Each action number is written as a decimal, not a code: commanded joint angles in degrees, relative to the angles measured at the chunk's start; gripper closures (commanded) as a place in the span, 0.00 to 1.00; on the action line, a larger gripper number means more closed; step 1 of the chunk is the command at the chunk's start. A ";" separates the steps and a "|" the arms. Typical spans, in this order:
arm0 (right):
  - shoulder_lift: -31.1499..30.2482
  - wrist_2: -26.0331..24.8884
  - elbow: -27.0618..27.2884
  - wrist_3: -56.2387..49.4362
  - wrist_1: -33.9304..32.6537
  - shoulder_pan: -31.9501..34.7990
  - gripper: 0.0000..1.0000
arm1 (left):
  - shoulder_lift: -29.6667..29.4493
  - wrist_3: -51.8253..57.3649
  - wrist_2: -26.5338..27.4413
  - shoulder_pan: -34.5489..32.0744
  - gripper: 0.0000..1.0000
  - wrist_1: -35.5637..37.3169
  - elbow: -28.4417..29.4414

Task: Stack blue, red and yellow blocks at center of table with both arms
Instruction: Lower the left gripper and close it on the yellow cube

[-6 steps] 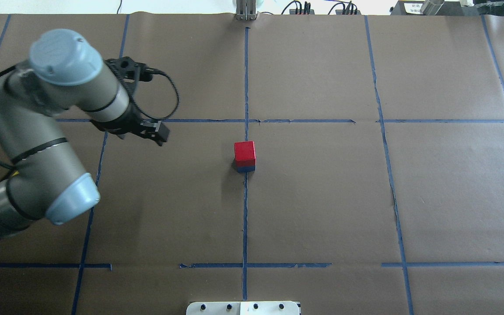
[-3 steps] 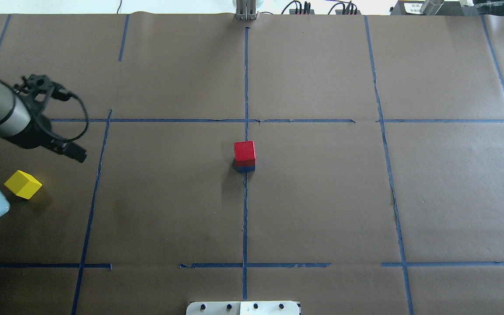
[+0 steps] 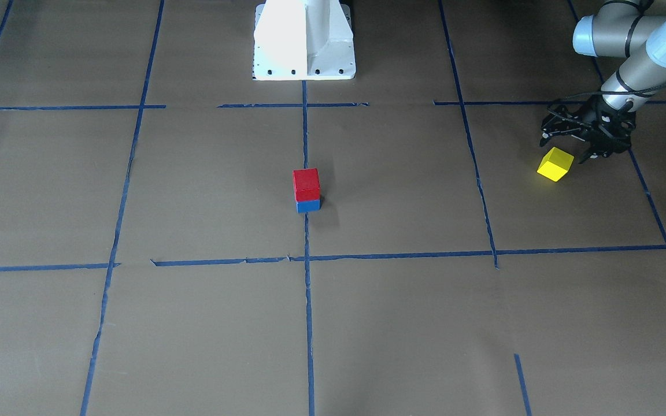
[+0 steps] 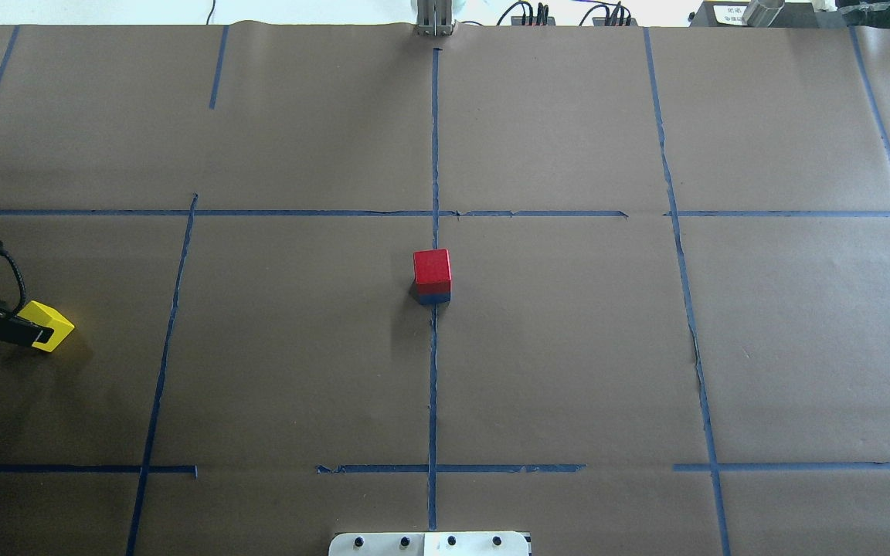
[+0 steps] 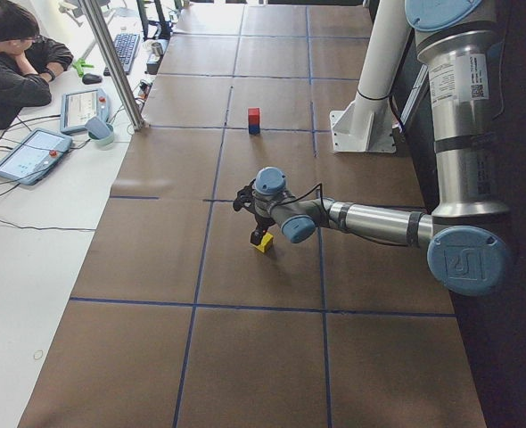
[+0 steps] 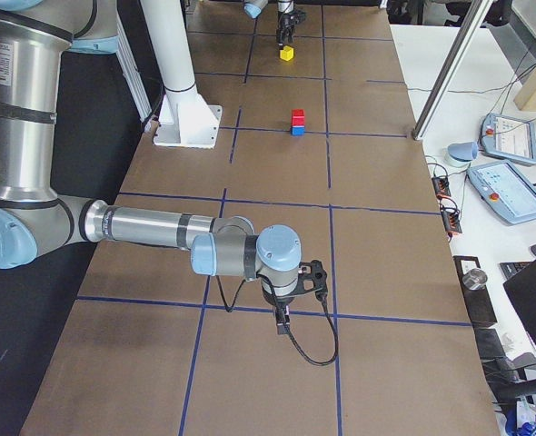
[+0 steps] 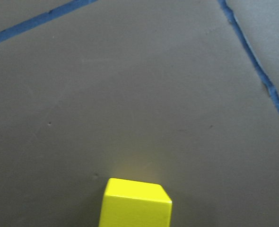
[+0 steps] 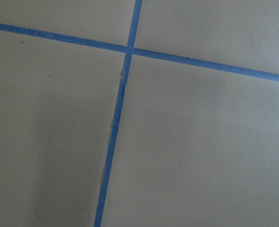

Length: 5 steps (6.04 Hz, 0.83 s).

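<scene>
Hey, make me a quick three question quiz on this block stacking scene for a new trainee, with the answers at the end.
1. True or false: the red block sits on top of the blue block.
2. Which block is right by the left gripper? A) red B) yellow C) blue
3. How many blocks are stacked at the centre?
Key: 1 true; 2 B, the yellow block; 3 two.

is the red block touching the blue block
Touching. The front-facing view shows the red block sitting directly on the blue block with no gap between their faces.
</scene>
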 commanded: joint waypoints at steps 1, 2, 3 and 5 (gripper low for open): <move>0.00 0.00 0.00 -0.07 0.00 -0.06 0.00 | -0.68 -0.05 0.58 -0.24 0.00 -0.32 1.74; 0.00 0.00 0.00 -0.07 0.00 0.03 0.00 | -1.64 -0.23 0.68 -0.15 0.00 -0.41 3.58; 0.00 -0.09 -0.09 -0.07 0.00 -0.06 0.00 | -2.18 -0.58 0.59 -0.06 0.00 -0.41 4.81; 0.00 0.00 -0.70 -0.33 0.00 -0.06 0.00 | -3.06 -0.84 0.41 0.03 0.00 -0.32 6.05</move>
